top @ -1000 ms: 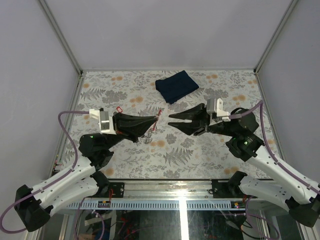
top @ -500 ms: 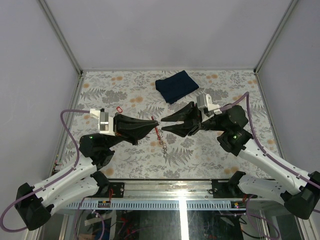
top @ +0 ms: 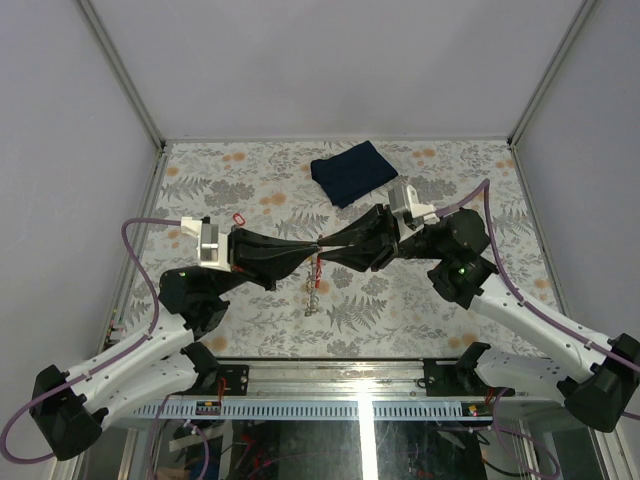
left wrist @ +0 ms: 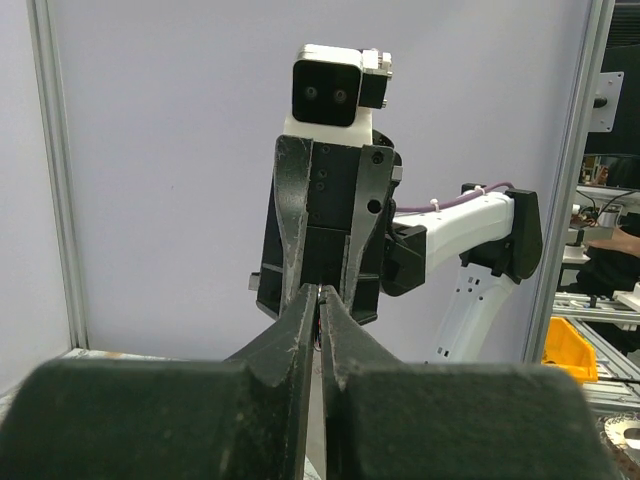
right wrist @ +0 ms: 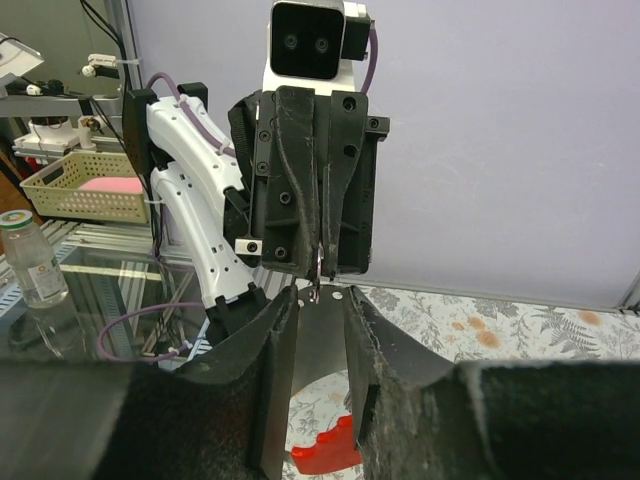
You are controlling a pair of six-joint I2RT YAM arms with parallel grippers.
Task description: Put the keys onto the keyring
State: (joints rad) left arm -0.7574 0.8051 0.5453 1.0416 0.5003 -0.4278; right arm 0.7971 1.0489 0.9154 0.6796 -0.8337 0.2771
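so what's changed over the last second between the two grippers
The right gripper moved left until its fingertips met the tip of the left gripper. Its jaws narrowed but are still apart, one on either side of that tip. The keyring, dangling from the left gripper, swung to hang just below the tips. Unchanged: the left gripper stays shut on the keyring, roughly in place, and the dark blue cloth has not moved.

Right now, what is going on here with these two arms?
The two arms meet tip to tip above the table. The left gripper is shut on the keyring, whose red tag and chain hang below it. The right gripper, jaws apart, faces it at the ring. I cannot make out the keys. A blue cloth lies farther back.
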